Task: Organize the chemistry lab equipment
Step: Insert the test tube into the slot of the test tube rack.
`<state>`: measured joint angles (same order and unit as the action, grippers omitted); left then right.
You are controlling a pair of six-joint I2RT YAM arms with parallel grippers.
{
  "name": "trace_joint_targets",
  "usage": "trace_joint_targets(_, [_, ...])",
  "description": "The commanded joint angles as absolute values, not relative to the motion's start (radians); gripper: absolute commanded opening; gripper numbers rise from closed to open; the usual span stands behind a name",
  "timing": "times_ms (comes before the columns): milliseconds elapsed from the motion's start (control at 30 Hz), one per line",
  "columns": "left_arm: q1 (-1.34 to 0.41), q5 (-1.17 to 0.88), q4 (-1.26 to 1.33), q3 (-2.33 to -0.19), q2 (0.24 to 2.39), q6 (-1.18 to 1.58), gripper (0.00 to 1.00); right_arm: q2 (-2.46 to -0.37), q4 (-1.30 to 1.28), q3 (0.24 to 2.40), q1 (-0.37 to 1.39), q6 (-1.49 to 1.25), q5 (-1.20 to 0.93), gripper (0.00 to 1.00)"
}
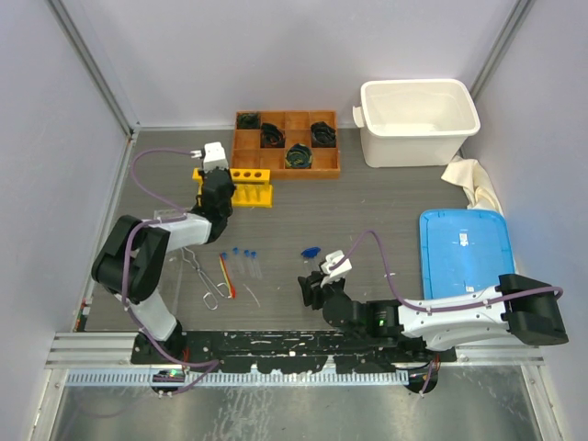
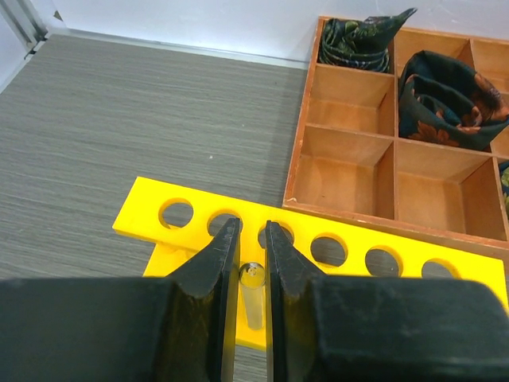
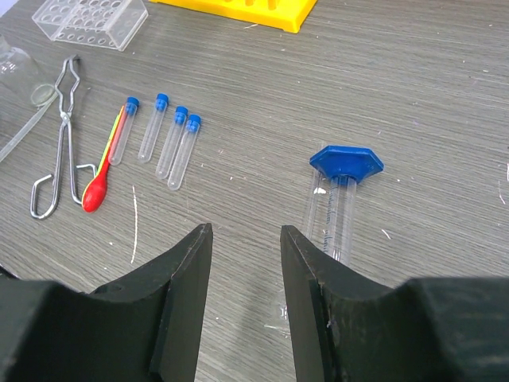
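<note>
My left gripper [image 2: 252, 239] is shut on a clear test tube [image 2: 253, 290] and holds it, round end forward, just above the yellow tube rack [image 2: 358, 239], between two holes near the rack's left end. In the top view this gripper [image 1: 217, 176] is at the rack's [image 1: 253, 188] left end. Several blue-capped test tubes [image 3: 159, 131] lie side by side on the table, with the metal tongs [image 3: 60, 135] and a red-orange stick [image 3: 99, 187] to their left. My right gripper [image 3: 245, 239] is open and empty, low over bare table. A clear measuring tube with a blue base [image 3: 338, 199] lies just ahead of it.
A wooden compartment tray [image 2: 350, 175] holding dark rolled cloths lies right behind the rack. A clear plastic tube block [image 3: 90, 17] and a glass flask [image 3: 12, 68] are at the far left. A white bin [image 1: 418, 119] and its blue lid [image 1: 464, 248] are on the right.
</note>
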<state>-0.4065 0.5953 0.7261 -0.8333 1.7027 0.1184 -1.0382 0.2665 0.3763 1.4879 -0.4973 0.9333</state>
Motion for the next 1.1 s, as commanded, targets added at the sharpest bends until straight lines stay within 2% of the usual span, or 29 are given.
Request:
trace_joint_targets(0, [-0.407,0.594,0.769,-0.848,1.716,0.13,0.01,-1.012,0.295,0.377,1.484,-0.518,0.963,0.46])
trace_joint_targets(67, [-0.407,0.592,0.764,-0.846,1.717,0.137,0.07,-1.012,0.295,0.377,1.483,-0.52,0.963,0.46])
trace_joint_targets(100, [-0.408,0.59,0.762,-0.847,1.715,0.14,0.14,-1.013,0.295,0.377,1.484,-0.52,0.962,0.46])
trace_joint_targets(167, [-0.409,0.588,0.758,-0.843,1.706,0.148,0.38,-1.015,0.295,0.379,1.484,-0.52,0.961,0.46])
trace_joint_targets(233, [-0.415,0.589,0.745,-0.843,1.687,0.155,0.52,-1.019,0.294,0.382,1.484,-0.52,0.959,0.46])
trace_joint_targets(333, [-0.422,0.597,0.711,-0.845,1.64,0.175,0.67,-1.023,0.293,0.389,1.484,-0.521,0.953,0.46])
trace_joint_targets(367, [-0.424,0.598,0.694,-0.845,1.619,0.182,0.69,-1.024,0.292,0.391,1.484,-0.52,0.951,0.46])
trace_joint_targets(567, [-0.439,0.55,0.467,-0.818,1.367,0.343,0.7,-1.034,0.262,0.434,1.483,-0.514,0.956,0.47])
trace_joint_targets(633, [-0.439,0.492,0.339,-0.804,1.258,0.433,0.66,-1.037,0.231,0.466,1.476,-0.512,0.964,0.46])
trace_joint_targets(667, [-0.44,0.456,0.274,-0.792,1.192,0.482,0.57,-1.035,0.213,0.486,1.468,-0.508,0.962,0.44])
trace_joint_targets(700, [-0.44,0.418,0.224,-0.775,1.143,0.519,0.45,-1.035,0.196,0.51,1.455,-0.498,0.953,0.36])
trace_joint_targets(767, [-0.442,0.345,0.129,-0.731,1.04,0.596,0.17,-1.039,0.138,0.574,1.419,-0.493,0.948,0.05])
trace_joint_targets(800, [-0.442,0.318,0.088,-0.706,0.995,0.63,0.04,-1.046,0.113,0.604,1.396,-0.482,0.943,0.01])
trace_joint_targets(833, [-0.443,0.297,0.044,-0.683,0.944,0.662,0.01,-1.053,0.103,0.635,1.368,-0.457,0.923,0.01])
trace_joint_targets(933, [-0.443,0.256,-0.056,-0.621,0.8,0.691,0.0,-1.11,0.023,0.765,1.218,-0.43,0.781,0.01])
trace_joint_targets(967, [-0.443,0.255,-0.103,-0.617,0.76,0.686,0.05,-1.138,-0.009,0.811,1.157,-0.428,0.716,0.01])
trace_joint_targets(1067, [-0.442,0.252,-0.238,-0.629,0.656,0.666,0.29,-1.276,-0.095,0.984,0.996,-0.402,0.544,0.03])
